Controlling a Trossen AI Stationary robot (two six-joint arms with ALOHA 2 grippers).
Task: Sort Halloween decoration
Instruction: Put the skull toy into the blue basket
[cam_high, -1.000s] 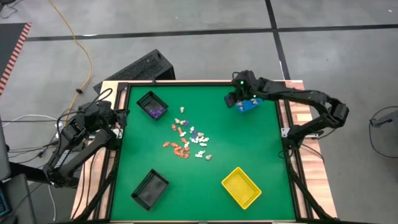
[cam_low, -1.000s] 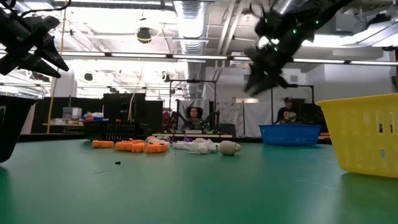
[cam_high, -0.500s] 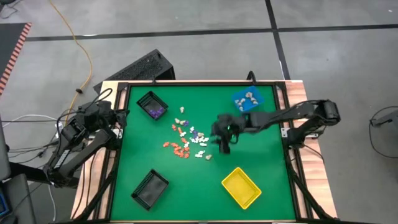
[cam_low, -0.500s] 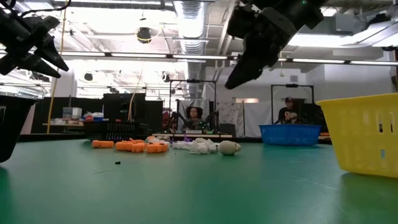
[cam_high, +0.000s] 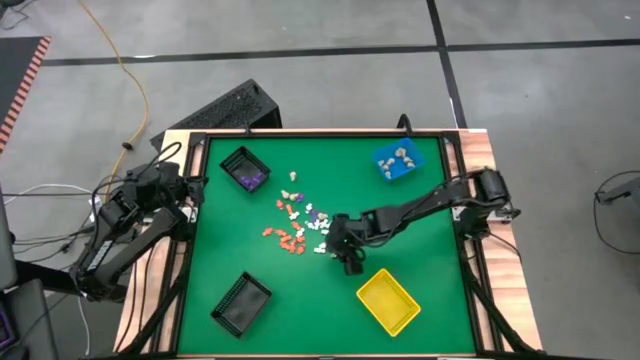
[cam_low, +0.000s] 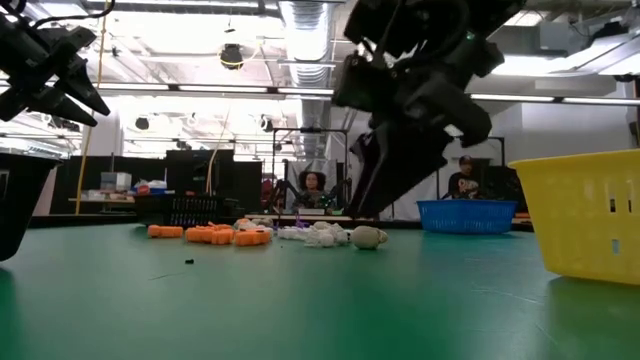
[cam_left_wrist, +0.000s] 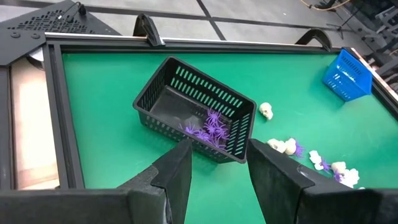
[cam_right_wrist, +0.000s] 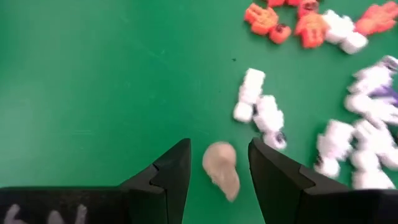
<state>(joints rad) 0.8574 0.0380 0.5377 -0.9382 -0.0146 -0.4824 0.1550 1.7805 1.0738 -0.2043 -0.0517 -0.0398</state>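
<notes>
The Halloween decoration pieces (cam_high: 300, 225) lie scattered mid-table: orange, white, purple and beige figurines. My right gripper (cam_high: 347, 255) hovers above the near end of the pile, open; in its wrist view its fingers (cam_right_wrist: 166, 180) stand either side of a beige skull-like piece (cam_right_wrist: 222, 167) that lies on the table, and it touches nothing. My left gripper (cam_left_wrist: 217, 168) waits open at the table's left edge, beside the far black bin (cam_left_wrist: 193, 109), which holds purple pieces (cam_left_wrist: 208, 127). The blue bin (cam_high: 397, 161) holds beige pieces.
A yellow bin (cam_high: 388, 301) stands near my right gripper at the near right. An empty black bin (cam_high: 241, 301) sits at the near left. Open green mat (cam_high: 420, 225) lies between the pile and the right edge. People sit in the room beyond the table.
My right gripper has swung from above the blue bin at the far right, toward the near-left, to the near end of the pile, and has come down toward the table. The pile and bins have stayed put.
</notes>
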